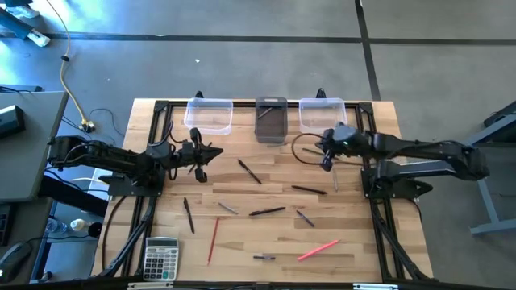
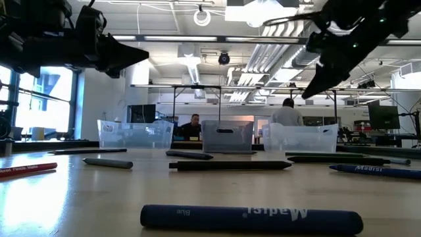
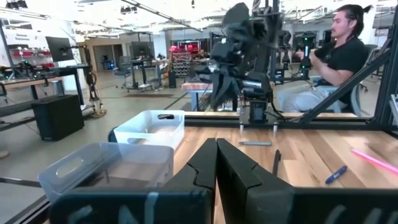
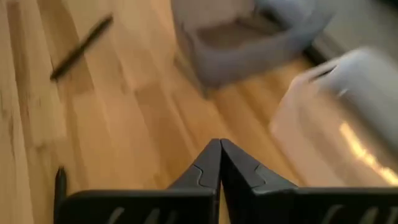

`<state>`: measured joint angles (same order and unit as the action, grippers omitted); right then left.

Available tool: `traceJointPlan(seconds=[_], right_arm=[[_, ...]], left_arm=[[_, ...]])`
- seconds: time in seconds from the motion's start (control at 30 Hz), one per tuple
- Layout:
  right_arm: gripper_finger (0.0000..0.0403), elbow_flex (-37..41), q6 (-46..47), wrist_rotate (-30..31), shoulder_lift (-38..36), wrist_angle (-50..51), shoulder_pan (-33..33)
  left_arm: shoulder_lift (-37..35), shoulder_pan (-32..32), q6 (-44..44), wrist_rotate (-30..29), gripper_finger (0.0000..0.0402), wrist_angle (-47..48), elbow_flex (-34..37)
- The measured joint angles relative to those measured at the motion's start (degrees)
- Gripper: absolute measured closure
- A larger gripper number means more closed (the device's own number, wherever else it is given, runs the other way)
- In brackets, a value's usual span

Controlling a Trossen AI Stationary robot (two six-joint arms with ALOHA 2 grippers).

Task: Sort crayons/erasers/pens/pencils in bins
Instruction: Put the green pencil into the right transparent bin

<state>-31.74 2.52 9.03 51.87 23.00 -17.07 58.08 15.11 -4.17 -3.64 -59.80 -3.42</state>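
Observation:
Several thin sticks lie flat on the wooden table: black ones (image 1: 249, 171) (image 1: 310, 190) (image 1: 267, 212) (image 1: 189, 215), a red one (image 1: 213, 240), a pink one (image 1: 318, 250) and a blue crayon (image 2: 250, 217) near the front. Three bins stand along the far edge: a clear one (image 1: 210, 115), a dark grey one (image 1: 271, 119) and a second clear one (image 1: 322, 113). My left gripper (image 1: 218, 151) hovers shut and level in front of the left clear bin. My right gripper (image 1: 326, 163) is shut, slants down above the table near the right clear bin, and holds nothing.
A grey calculator (image 1: 160, 258) lies at the near left corner. A dark cable loop (image 1: 302, 149) lies in front of the right bin. Black frame rails run along the table's sides. Beyond the table sits a person (image 3: 339, 50).

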Motion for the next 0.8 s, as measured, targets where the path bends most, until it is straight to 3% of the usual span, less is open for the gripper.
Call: traceJointPlan(seconds=[0.23,0.43,0.8], right_arm=[[0.0402,-3.25,-4.6,-7.56,13.31,4.86,-7.08],[0.0397,-3.25,-7.36,-8.2,21.71,4.41,-8.98],[0.0283,-3.25,-7.15,-5.59,28.93,2.44,-9.32]], left_arm=[[0.02,0.0,-0.08,0.0,0.0401,0.01,0.0],[0.02,0.0,-0.04,0.0,0.0401,0.01,0.0],[0.02,0.0,0.55,-0.04,0.0401,0.01,-0.02]])
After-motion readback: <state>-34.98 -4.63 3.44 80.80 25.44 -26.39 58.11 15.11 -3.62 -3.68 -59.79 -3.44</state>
